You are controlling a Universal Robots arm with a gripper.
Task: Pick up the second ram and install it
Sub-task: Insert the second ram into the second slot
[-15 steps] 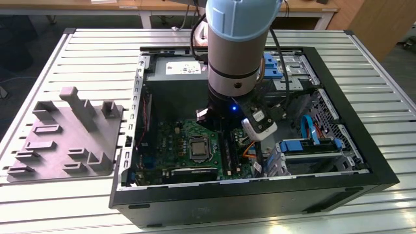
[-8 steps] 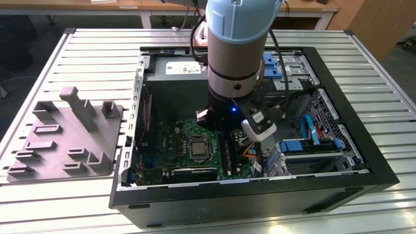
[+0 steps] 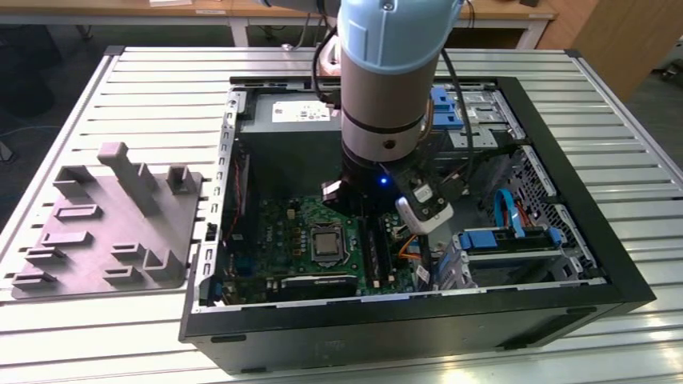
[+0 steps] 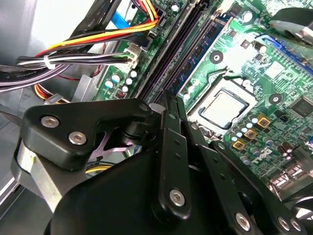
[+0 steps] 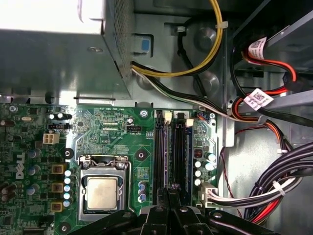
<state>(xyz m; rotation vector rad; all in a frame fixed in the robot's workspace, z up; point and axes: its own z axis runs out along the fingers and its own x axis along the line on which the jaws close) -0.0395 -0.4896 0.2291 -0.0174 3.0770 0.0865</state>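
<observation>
Second ram [image 4: 203,46] seated in motherboard slot (partly hidden), hand [image 4: 171,105] pinched narrow above it.

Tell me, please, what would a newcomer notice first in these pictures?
First, the large grey-blue robot arm reaching down into the open computer case on the slatted metal table. Below it lies the green motherboard, with the silver CPU socket beside the long black memory slots. The gripper hangs just above those slots.
</observation>
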